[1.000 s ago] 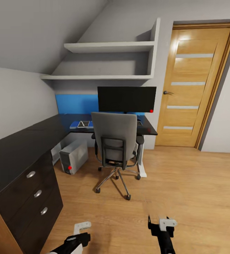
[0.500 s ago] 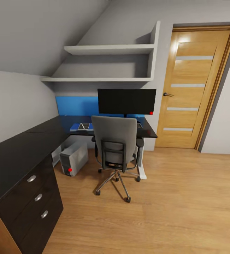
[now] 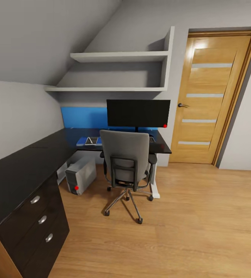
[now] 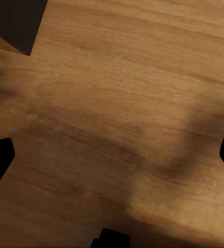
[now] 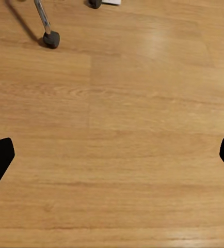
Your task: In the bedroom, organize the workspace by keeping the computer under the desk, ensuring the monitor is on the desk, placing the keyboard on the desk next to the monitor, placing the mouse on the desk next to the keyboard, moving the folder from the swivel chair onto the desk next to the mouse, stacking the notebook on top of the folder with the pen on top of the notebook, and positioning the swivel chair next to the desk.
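Note:
The monitor (image 3: pixel 138 112) stands on the far part of the black L-shaped desk (image 3: pixel 21 166). The swivel chair (image 3: pixel 127 160) is pushed in at the desk, its back toward me, and hides the desk top behind it. The computer (image 3: pixel 80 175) sits on the floor under the desk. A blue folder (image 3: pixel 81 141) lies flat on the desk left of the chair, with a small dark notebook (image 3: pixel 91 140) on it. Keyboard, mouse and pen cannot be made out. My left gripper (image 4: pixel 112 155) and right gripper (image 5: pixel 112 155) both hang open over bare wooden floor.
A wooden door (image 3: pixel 214 96) is shut at the right of the desk. White shelves (image 3: pixel 117 58) hang above it. Black drawers (image 3: pixel 40 220) with silver knobs stand near left. A chair castor (image 5: pixel 51 40) shows in the right wrist view. Wooden floor (image 3: pixel 202 224) stretches right of the chair.
The whole head picture has shifted slightly downward, so the camera moved. Both grippers, seen at its lower edge one second ago, have dropped out of that picture.

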